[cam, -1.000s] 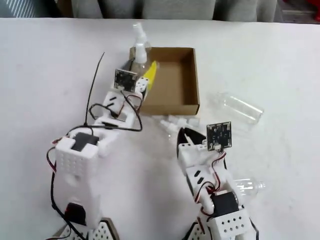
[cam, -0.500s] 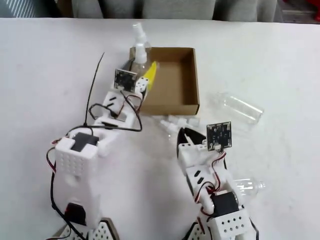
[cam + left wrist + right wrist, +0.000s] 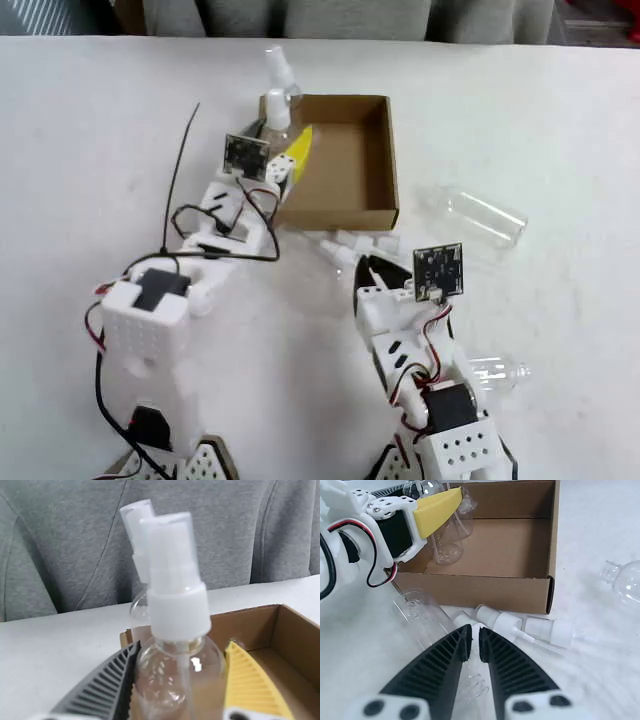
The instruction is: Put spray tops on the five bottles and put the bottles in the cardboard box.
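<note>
One capped bottle (image 3: 174, 630) is clamped in the left gripper (image 3: 283, 138) at the far-left corner of the cardboard box (image 3: 386, 160), near the bench's (image 3: 520, 120) far edge. That arm has shifted slightly toward the left edge. The right gripper (image 3: 474, 640), jaws almost together and empty, hangs unmoved near loose spray tops (image 3: 540, 629).

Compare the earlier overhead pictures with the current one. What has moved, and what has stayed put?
The left arm has shifted a little leftward in the high view, carrying its bottle with it. The left gripper stays shut on that bottle at the cardboard box's left wall. The right gripper, loose spray tops, lying bottle and box stayed put.
</note>
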Robot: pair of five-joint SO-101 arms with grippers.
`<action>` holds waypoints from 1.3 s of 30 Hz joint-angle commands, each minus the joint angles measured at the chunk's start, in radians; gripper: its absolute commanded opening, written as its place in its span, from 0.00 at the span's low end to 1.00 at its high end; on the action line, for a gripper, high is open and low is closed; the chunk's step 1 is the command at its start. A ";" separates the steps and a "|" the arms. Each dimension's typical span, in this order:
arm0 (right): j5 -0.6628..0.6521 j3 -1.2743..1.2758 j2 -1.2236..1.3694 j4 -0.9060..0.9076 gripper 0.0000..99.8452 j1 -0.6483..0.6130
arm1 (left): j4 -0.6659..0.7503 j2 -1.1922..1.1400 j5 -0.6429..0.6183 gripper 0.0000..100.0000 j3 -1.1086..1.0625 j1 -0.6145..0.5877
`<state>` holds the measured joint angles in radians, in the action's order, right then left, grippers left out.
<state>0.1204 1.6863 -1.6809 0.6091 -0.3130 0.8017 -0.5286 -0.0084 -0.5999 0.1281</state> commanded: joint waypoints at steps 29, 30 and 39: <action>-0.012 0.009 -0.004 -0.001 0.02 0.008 | -0.097 0.291 -0.061 0.42 -0.180 -0.030; -0.012 0.009 -0.004 -0.001 0.02 0.008 | -0.098 0.311 -0.061 0.42 -0.196 -0.030; -0.012 0.009 -0.004 -0.001 0.02 0.008 | -0.379 0.467 -0.063 0.40 -0.233 -0.073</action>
<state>0.1204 1.6863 -1.6809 0.6091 -0.3130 0.4964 -0.1603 -0.0591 -0.8378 0.0867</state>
